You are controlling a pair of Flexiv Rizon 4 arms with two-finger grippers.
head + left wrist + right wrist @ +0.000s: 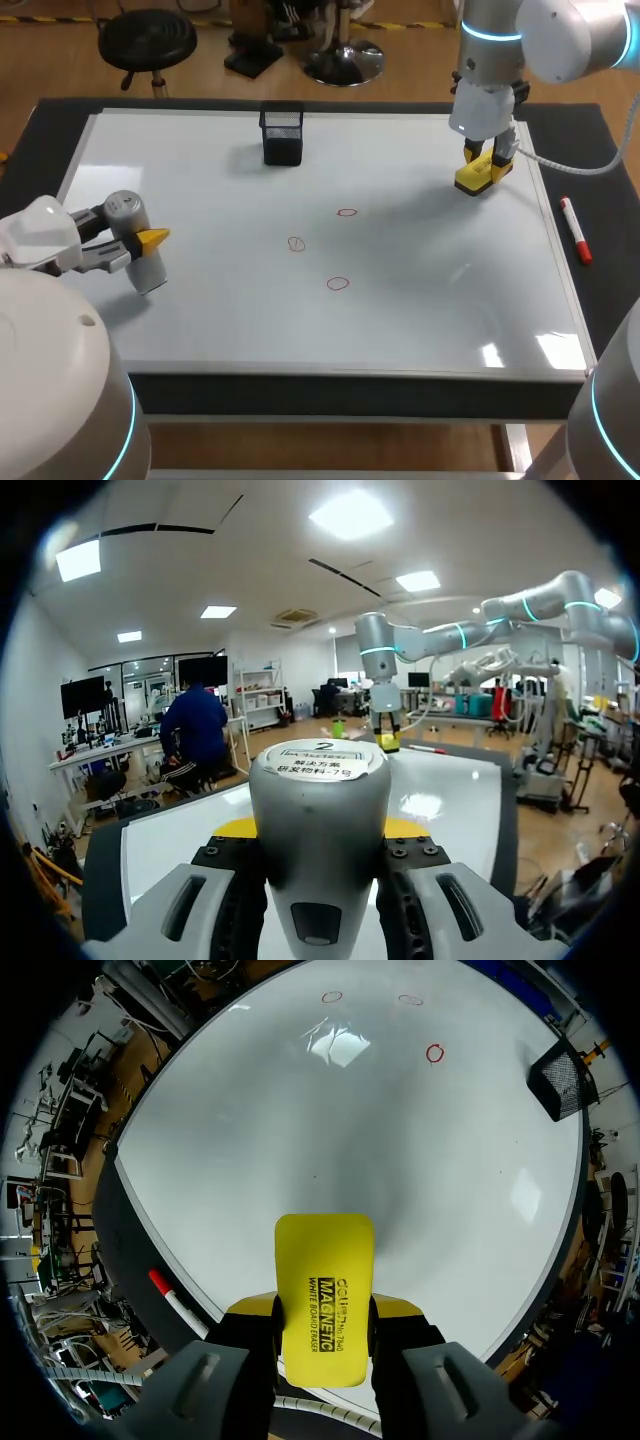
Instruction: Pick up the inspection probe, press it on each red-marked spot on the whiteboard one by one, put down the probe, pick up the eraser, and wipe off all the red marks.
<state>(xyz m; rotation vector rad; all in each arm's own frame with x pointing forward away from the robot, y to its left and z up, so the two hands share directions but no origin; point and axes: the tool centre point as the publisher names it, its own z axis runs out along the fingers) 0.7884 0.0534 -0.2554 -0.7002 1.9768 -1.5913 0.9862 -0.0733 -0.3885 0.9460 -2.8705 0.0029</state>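
Head view, left side: the left gripper (140, 243) is clamped on the inspection probe (127, 211) near the whiteboard's (200, 320) left edge, about midway between its near and far edges. The probe leans, with its lower end well above the board. It is not touching.
Head view, right side: the right gripper (483, 165) is closed on the eraser (478, 177) near the whiteboard's far right corner. The eraser is low over the surface, and is not touching it.
Red marks: there are three small red rings (347, 212), (296, 243), (338, 283) grouped around the whiteboard's middle. They are well apart from both grippers, and all are whole and unsmeared.
Done: the probe is in hand, and so is the eraser. Nothing shows whether any spot has been pressed.
Left, as I judge it: any presses not yet made, setting the probe down, and all of the wiping.
Probe's look, left wrist view: a stubby grey cylinder (320, 810) with a smooth body and a flat end bearing a white label. A yellow tip sits against each side.
Eraser's look, right wrist view: a flat yellow block (325, 1295) with rounded corners and black print, pinched across its width.
Other things: a black mesh holder (282, 135) stands by the far edge, near its middle. A red marker pen (575, 230) lies on the table (600, 180) just beside the whiteboard's right edge.
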